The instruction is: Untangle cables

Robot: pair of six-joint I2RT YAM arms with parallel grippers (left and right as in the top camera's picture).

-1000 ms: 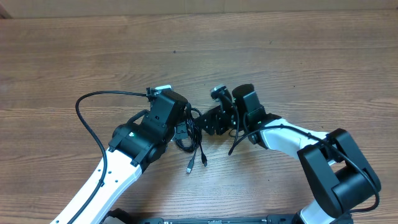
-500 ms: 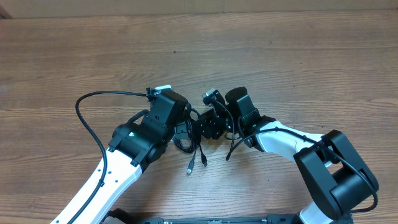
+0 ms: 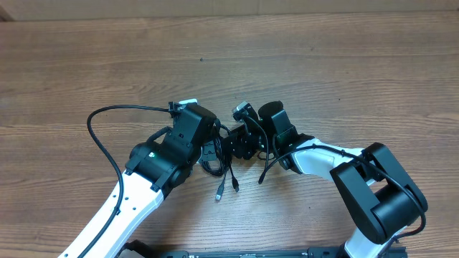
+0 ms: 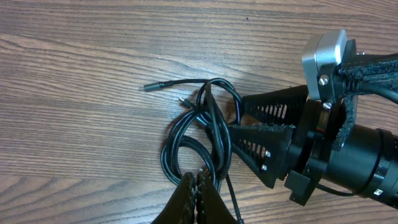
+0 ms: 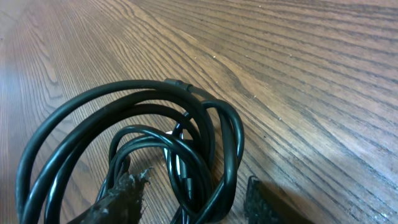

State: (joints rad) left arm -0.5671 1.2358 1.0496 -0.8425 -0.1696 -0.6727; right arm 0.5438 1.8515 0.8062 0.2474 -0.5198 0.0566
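Note:
The cables (image 3: 224, 172) lie as a small black coiled bundle on the wooden table, between my two grippers, with two plug ends (image 3: 218, 196) trailing toward the front. My left gripper (image 4: 198, 177) is shut well above the coil (image 4: 213, 124), holding nothing. My right gripper (image 4: 238, 115) reaches in from the right with its jaws apart. In the right wrist view several loops of the cables (image 5: 237, 140) lie between its fingers (image 5: 121, 193), and the right gripper (image 5: 193, 180) is open around them. One thin plug end (image 4: 152, 87) points left.
The left arm's own thicker black cable (image 3: 97, 132) arcs over the table at the left. The right arm's white and black body (image 3: 373, 190) fills the front right. The table's far edge (image 3: 229, 14) runs along the top.
My right gripper has slid left into the bundle and its jaws have narrowed around the loops. The left gripper and the coil have stayed put.

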